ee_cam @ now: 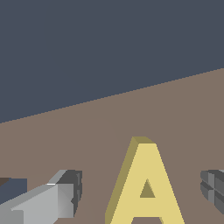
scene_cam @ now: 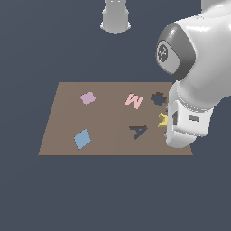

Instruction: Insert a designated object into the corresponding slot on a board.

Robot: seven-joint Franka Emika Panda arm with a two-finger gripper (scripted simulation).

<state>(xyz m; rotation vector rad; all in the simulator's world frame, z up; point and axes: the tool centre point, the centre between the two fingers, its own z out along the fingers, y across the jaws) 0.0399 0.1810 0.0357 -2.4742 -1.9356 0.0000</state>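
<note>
Item: yellow A point(ee_cam: 146, 186), lying flat at lower right of the board point(scene_cam: 103, 122), beside the A-shaped slot point(scene_cam: 138, 131). Gripper point(ee_cam: 141, 192) spread wide, straddling it, untouched. I judged it light, rigid, smooth; pinch across the slanted legs.

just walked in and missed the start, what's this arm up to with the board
The arm has its gripper down at the yellow A, near the board's edge on the exterior view's right. Its fingers stand on either side of the block with gaps, so nothing is grasped yet. The dark A-shaped slot is empty.
</note>
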